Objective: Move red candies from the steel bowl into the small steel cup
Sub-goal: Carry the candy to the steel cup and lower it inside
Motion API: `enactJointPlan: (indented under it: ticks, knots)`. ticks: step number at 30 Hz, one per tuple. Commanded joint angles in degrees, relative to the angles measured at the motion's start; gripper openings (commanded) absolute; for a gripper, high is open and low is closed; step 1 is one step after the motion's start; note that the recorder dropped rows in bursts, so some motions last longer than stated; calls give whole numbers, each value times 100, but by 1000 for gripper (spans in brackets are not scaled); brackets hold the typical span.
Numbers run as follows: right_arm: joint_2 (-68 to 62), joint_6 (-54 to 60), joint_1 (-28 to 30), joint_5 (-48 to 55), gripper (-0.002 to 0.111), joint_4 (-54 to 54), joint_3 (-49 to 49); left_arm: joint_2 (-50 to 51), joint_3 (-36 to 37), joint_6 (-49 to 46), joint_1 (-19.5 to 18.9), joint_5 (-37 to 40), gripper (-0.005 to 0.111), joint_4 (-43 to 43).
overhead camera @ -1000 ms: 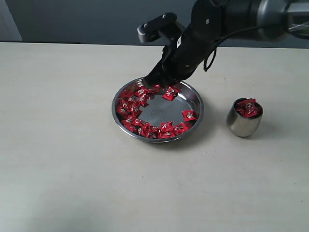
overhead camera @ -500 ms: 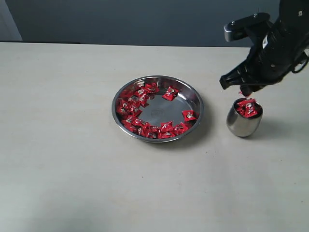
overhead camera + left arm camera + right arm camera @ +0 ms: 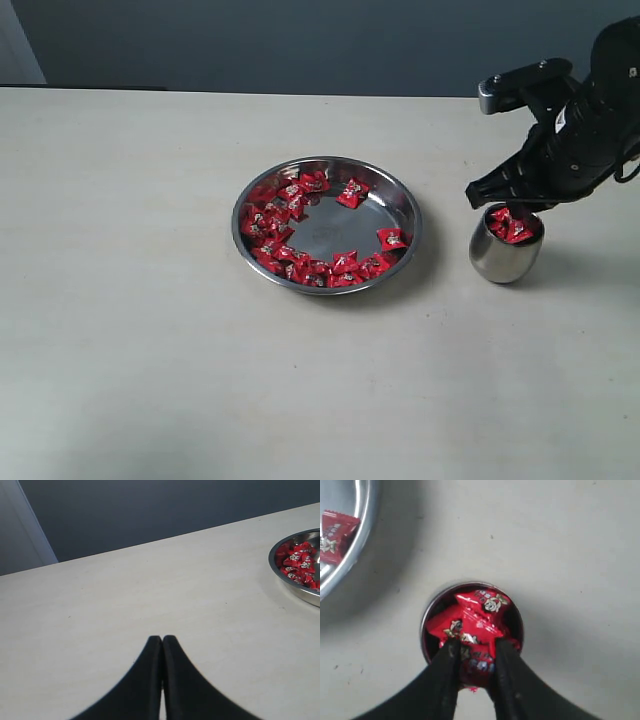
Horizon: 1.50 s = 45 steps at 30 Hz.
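The steel bowl (image 3: pixel 330 228) sits mid-table with several red candies (image 3: pixel 275 215) around its left and near sides. To its right stands the small steel cup (image 3: pixel 505 258), heaped with red candies (image 3: pixel 512 226). My right gripper (image 3: pixel 503 205) hangs just over the cup's mouth. In the right wrist view that gripper (image 3: pixel 477 649) is shut on one red candy (image 3: pixel 477 667), held above the cup (image 3: pixel 426 625) and its pile (image 3: pixel 480 605). My left gripper (image 3: pixel 162 639) is shut on nothing, over bare table far from the bowl (image 3: pixel 300 592).
The pale table (image 3: pixel 150 350) stretches wide to the left of and in front of the bowl. A dark wall (image 3: pixel 300 40) runs behind the table's far edge. The bowl's rim (image 3: pixel 360 520) lies a short way from the cup.
My right gripper left the bowl's far side, travelled right with a candy and has sunk closer to the cup's mouth. The bowl and cup stayed put.
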<state>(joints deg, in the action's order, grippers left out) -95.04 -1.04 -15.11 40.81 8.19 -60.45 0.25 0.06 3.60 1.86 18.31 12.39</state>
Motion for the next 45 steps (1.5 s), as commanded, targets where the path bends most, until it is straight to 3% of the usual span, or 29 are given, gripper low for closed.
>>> enactJointPlan:
  ticks: [1,14,20,38,43,45]
  knots:
    - [-103,-3,43,-196,-1,25,16,-25,-6,31,2,-39,0,6]
    - [-460,-3,43,-409,-1,25,16,-25,-6,31,2,-39,0,6]
    - [-460,32,43,-409,22,25,16,-25,-6,31,2,-39,0,18]
    - [-250,146,43,-213,23,72,4,-25,-6,31,2,-39,0,18]
    - [-250,160,43,-179,36,72,4,-25,-6,31,2,-39,0,18]
    - [-250,160,43,-215,36,72,4,-25,-6,31,2,-39,0,18]
